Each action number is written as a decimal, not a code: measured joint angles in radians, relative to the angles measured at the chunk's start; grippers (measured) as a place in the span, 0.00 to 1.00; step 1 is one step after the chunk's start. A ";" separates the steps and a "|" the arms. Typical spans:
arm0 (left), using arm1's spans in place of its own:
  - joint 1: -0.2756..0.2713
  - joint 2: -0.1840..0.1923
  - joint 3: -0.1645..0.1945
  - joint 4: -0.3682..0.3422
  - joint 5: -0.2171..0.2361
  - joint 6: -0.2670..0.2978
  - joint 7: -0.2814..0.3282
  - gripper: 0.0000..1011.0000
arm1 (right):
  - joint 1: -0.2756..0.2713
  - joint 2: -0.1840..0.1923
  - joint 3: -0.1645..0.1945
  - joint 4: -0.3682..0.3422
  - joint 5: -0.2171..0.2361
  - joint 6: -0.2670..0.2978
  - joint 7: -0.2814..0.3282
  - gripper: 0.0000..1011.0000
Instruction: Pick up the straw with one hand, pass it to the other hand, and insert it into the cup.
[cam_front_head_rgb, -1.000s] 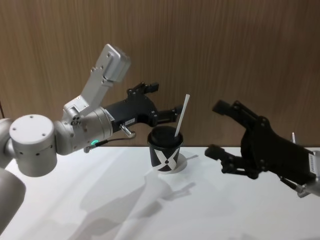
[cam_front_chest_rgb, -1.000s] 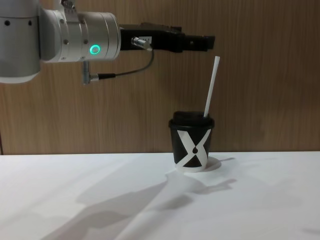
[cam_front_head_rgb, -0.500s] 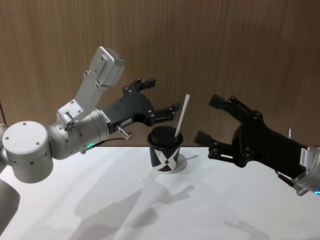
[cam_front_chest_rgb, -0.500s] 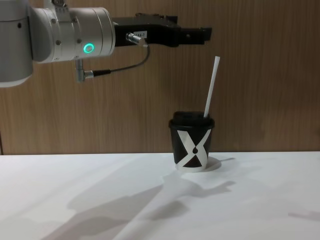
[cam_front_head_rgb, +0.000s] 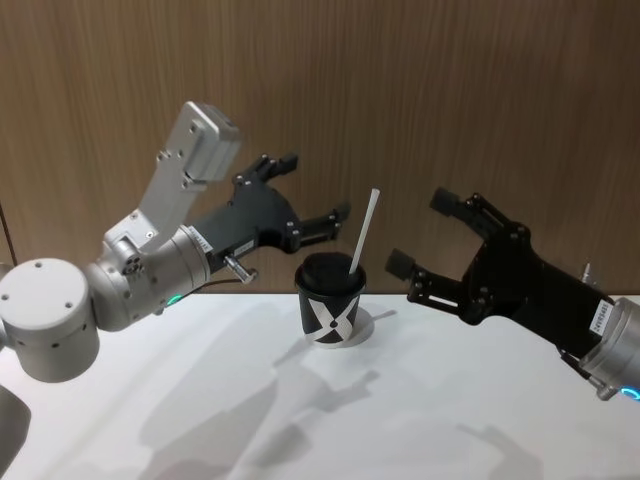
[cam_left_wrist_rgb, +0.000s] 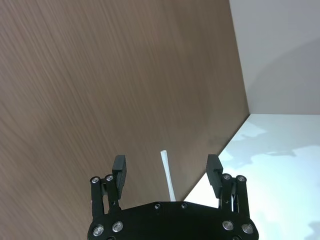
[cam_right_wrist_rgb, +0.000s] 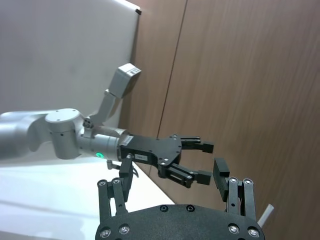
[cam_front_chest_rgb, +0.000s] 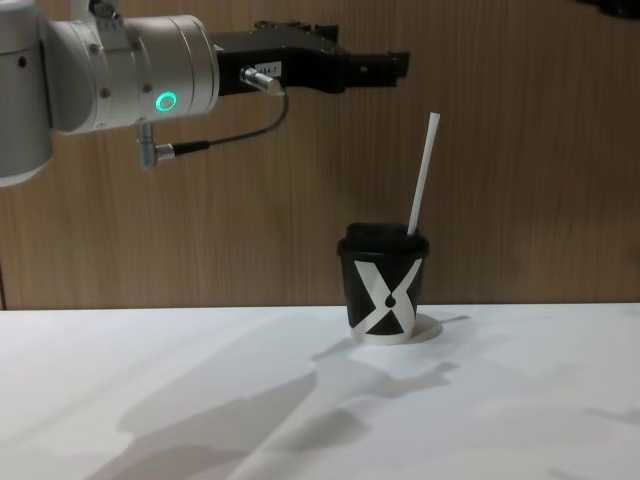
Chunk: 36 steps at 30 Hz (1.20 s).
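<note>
The black cup (cam_front_head_rgb: 331, 300) with a white X stands on the white table, also in the chest view (cam_front_chest_rgb: 383, 290). The white straw (cam_front_head_rgb: 364, 232) sticks up out of its lid, leaning right (cam_front_chest_rgb: 423, 172), with nothing holding it. My left gripper (cam_front_head_rgb: 312, 190), on the silver wrist with the green ring, hangs open above and to the left of the cup (cam_front_chest_rgb: 395, 65); its wrist view shows the straw's top (cam_left_wrist_rgb: 167, 175) beyond the spread fingers. My right gripper (cam_front_head_rgb: 422, 232), all black, is open in the air to the right of the straw.
A brown wood-panel wall (cam_front_head_rgb: 480, 100) rises right behind the cup. The white table (cam_front_head_rgb: 200, 400) spreads toward me in front of the cup. The right wrist view shows the left gripper (cam_right_wrist_rgb: 205, 161) across from my right gripper (cam_right_wrist_rgb: 172, 170).
The left gripper has drawn back to the left and slightly up, away from the straw. The right gripper has shifted left toward the cup. Cup and straw have not moved.
</note>
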 joint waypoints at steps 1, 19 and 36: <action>0.005 0.003 -0.002 -0.006 0.002 0.000 0.002 0.99 | -0.006 0.000 0.001 -0.007 -0.009 0.002 -0.017 0.99; 0.050 0.043 -0.009 -0.065 0.007 0.034 -0.015 0.99 | -0.034 -0.010 0.006 -0.041 -0.051 -0.012 -0.087 0.99; 0.064 0.057 -0.010 -0.083 0.005 0.047 -0.023 0.99 | -0.036 -0.016 0.000 -0.043 -0.048 -0.029 -0.083 0.99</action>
